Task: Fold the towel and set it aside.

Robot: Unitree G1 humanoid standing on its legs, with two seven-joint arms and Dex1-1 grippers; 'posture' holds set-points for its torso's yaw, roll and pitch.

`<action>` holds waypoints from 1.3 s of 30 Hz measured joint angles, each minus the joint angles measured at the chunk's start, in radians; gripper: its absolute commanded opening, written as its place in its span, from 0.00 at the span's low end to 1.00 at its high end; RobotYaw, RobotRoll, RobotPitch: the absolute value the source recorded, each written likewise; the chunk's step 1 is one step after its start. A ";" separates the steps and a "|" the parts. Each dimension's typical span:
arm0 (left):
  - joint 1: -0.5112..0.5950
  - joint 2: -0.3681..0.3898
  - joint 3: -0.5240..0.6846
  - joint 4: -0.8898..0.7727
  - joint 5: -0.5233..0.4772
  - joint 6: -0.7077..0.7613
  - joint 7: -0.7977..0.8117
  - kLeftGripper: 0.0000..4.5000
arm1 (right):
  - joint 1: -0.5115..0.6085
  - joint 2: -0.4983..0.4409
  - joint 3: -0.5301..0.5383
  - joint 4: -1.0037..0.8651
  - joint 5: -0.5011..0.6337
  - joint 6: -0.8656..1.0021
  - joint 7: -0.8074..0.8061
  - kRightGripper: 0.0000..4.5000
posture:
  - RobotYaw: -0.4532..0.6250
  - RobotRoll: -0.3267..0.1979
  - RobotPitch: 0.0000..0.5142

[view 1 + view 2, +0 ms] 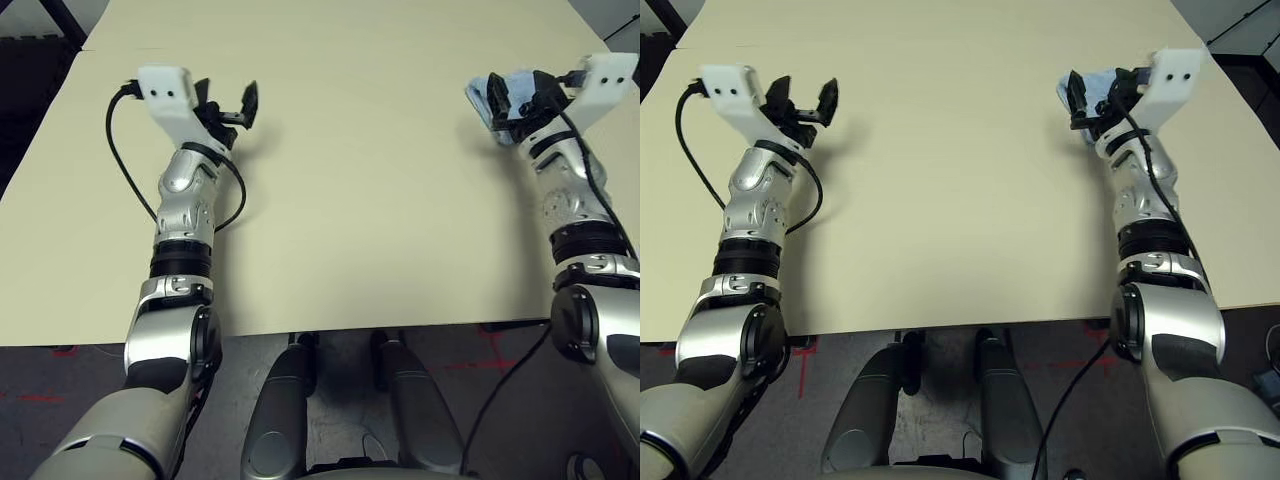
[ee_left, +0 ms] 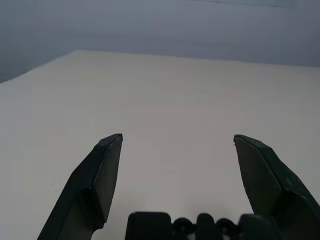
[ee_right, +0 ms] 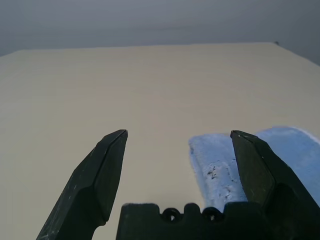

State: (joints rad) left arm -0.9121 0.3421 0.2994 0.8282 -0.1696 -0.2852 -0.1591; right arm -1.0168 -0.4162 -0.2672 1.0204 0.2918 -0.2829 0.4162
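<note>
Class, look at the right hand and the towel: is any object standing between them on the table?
Nothing visible does. The folded light-blue terry towel lies on the cream tabletop right beneath the open right hand, with one finger over it. The open left hand hangs far across the table.

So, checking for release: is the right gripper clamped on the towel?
No: the right gripper stands open over the folded towel, which lies flat on the table.

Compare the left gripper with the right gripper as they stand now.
The left gripper hangs over bare table on the robot's left; the right gripper hangs at the table's right side, over the folded blue towel. Both are open, holding nothing.
</note>
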 measured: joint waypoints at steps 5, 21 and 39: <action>-0.006 0.103 0.003 0.137 0.030 -0.076 0.026 1.00 | -0.014 0.019 -0.029 0.057 0.007 -0.015 0.032 1.00 | 0.47 0.62 0.46; 0.021 0.133 0.034 0.167 -0.044 -0.078 -0.169 1.00 | -0.034 0.025 -0.040 0.090 -0.006 -0.032 0.033 1.00 | 0.45 0.62 0.45; 0.020 0.148 0.034 0.173 -0.043 -0.059 -0.219 1.00 | -0.011 0.032 -0.055 0.085 -0.007 -0.037 -0.008 1.00 | 0.44 0.62 0.44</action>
State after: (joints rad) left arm -0.8920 0.4903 0.3330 1.0011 -0.2125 -0.3446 -0.3779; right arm -1.0276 -0.3838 -0.3224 1.1055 0.2851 -0.3201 0.4082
